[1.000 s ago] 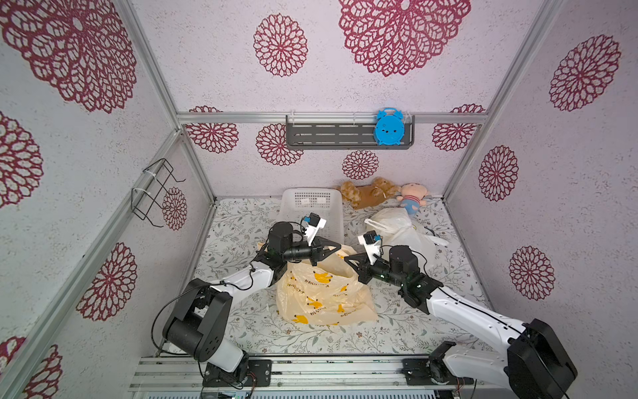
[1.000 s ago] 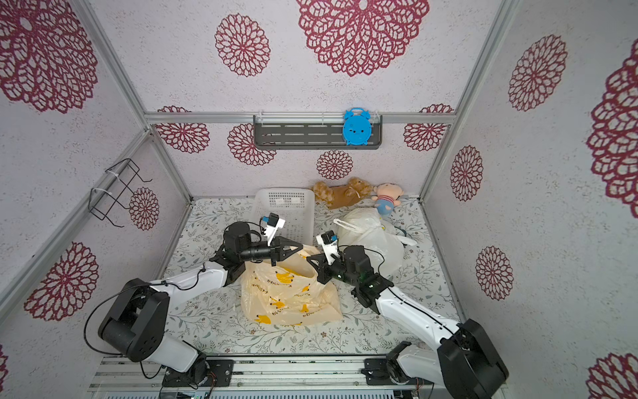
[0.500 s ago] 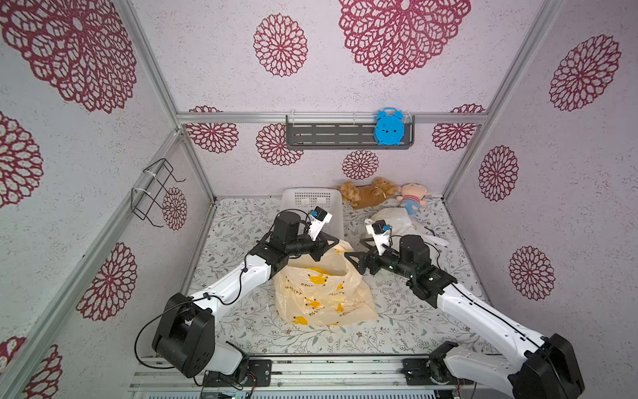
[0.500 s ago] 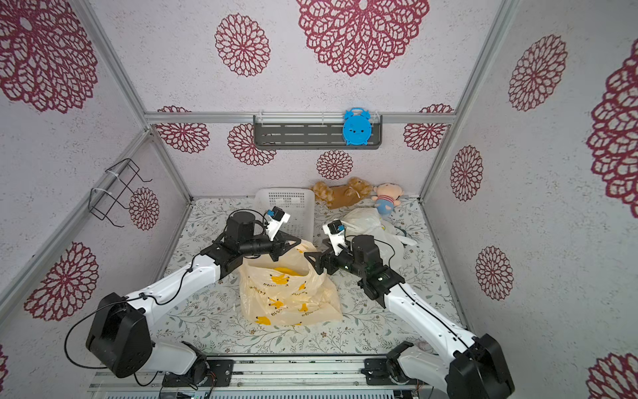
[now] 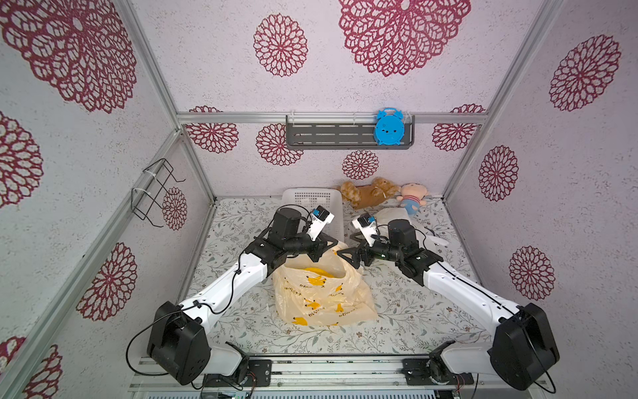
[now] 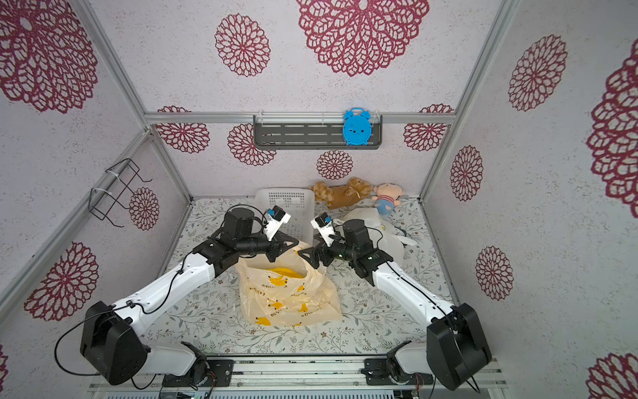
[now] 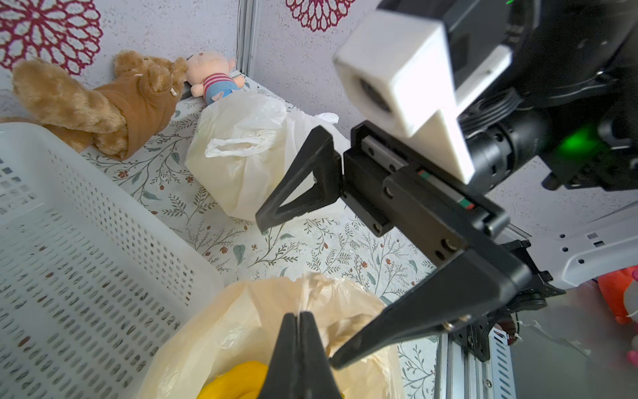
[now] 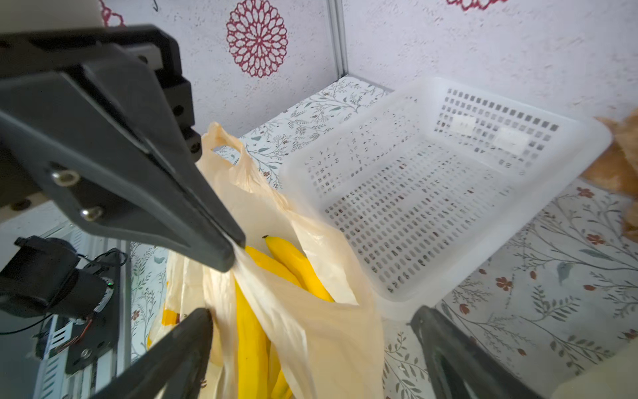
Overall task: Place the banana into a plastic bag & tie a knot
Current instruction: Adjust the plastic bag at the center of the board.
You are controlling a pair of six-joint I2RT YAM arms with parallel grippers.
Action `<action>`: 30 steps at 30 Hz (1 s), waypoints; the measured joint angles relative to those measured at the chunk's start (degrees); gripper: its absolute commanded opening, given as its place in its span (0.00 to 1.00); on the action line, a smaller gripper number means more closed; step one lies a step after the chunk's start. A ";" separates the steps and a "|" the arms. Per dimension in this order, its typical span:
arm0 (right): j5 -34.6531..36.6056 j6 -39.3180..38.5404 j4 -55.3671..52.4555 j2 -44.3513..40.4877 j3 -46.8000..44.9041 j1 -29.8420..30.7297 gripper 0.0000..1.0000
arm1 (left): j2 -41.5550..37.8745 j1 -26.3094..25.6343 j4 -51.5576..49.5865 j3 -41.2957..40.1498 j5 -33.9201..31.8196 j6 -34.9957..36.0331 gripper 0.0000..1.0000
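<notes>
Pinched shut on the bag (image 5: 321, 297) rim by the left gripper (image 7: 299, 319); spread wide at the right gripper (image 8: 310, 317), clamping nothing. Inside the open bag: banana (image 8: 297, 266). Crowded behind by the basket (image 8: 587, 138), with bare floral table (image 5: 400, 321) in front, patterned walls (image 5: 518, 103) around.

The right pincer (image 5: 348, 254) has sprung open, letting go of the plastic bag (image 5: 321, 297)

the floral tabletop (image 5: 397, 311) carries a yellow bag (image 5: 321, 300), white basket (image 5: 310, 200), white bag (image 7: 241, 165), teddy bear (image 5: 366, 193) and doll (image 5: 412, 198).
</notes>
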 measured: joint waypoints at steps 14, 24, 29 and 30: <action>-2.38 -1.11 -0.61 1.84 0.44 2.82 0.76 | -0.04 -0.07 -0.57 1.20 -2.45 -0.26 0.00; 2.12 -1.99 1.99 -0.90 0.35 2.91 0.83 | 0.66 -0.07 -0.70 1.40 -2.95 -0.33 0.00; 1.09 -3.02 1.57 -0.50 0.59 3.02 0.75 | 0.66 -0.07 -0.72 1.79 -2.93 -0.33 0.00; 0.90 -3.10 1.36 -0.26 0.83 3.08 0.72 | 0.66 -0.07 -0.72 1.90 -2.95 -0.33 0.00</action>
